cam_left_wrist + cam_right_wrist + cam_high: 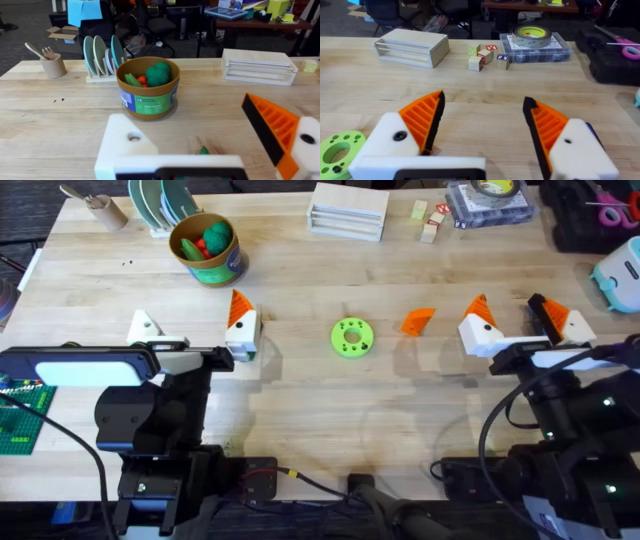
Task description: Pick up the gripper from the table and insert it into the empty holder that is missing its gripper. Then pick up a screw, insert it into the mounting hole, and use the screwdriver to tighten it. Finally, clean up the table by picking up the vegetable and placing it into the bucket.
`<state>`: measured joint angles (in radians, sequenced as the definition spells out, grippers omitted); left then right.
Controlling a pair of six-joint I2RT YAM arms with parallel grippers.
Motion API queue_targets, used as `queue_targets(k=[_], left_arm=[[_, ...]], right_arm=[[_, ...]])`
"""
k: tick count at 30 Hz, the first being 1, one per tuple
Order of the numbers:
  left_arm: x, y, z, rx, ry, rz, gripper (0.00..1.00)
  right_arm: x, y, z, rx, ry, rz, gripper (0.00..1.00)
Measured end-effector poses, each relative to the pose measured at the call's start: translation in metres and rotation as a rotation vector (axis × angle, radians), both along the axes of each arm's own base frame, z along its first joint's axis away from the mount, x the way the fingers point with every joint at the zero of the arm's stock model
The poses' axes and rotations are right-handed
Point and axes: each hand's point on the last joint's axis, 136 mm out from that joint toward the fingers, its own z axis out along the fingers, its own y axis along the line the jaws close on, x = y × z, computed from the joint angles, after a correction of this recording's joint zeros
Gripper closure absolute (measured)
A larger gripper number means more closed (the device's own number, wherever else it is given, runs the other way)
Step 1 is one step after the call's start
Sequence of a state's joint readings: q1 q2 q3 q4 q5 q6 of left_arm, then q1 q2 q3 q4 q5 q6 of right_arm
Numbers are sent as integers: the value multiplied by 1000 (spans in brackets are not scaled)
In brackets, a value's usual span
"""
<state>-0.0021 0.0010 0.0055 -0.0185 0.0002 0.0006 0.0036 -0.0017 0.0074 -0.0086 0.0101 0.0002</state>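
Both my pincers wide, empty. Orange gripper loose on counter. Risk, I judge: wedge slips sideways if pinched off-centre.

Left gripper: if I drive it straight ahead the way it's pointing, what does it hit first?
Most likely the bucket, which sits just beyond the left gripper in its wrist view; depth is hard to judge, though bare table lies between.

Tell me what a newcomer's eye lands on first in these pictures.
The loose orange gripper lies alone mid-table, right of the lime-green disc. The left gripper stands out: one finger is a bare white holder, the other carries an orange pad. At the far left, the bucket brims with green and red vegetables.
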Motion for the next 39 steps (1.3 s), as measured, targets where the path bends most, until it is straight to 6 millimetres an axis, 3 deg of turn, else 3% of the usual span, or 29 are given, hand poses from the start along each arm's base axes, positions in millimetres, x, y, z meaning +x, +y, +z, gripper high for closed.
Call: queue_targets(k=[16,19,22,28,34,39], left_arm=[[0,0,2,0,-6,0,7],[-2,1,13,0,-17,4,9],[-8,2,35,0,-16,10,8],[-18,3,67,2,121,19,8],[-13,3,91,13,274,13,7],[-2,-6,108,39,375,-46,8]], right_arm=[[0,0,0,0,4,0,10],[-2,-1,3,-1,20,-5,10],[-7,-5,17,-3,17,-27,10],[-28,-13,71,-8,23,-74,9],[-43,-14,89,-17,223,-78,10],[-44,-14,109,-23,371,-76,9]])
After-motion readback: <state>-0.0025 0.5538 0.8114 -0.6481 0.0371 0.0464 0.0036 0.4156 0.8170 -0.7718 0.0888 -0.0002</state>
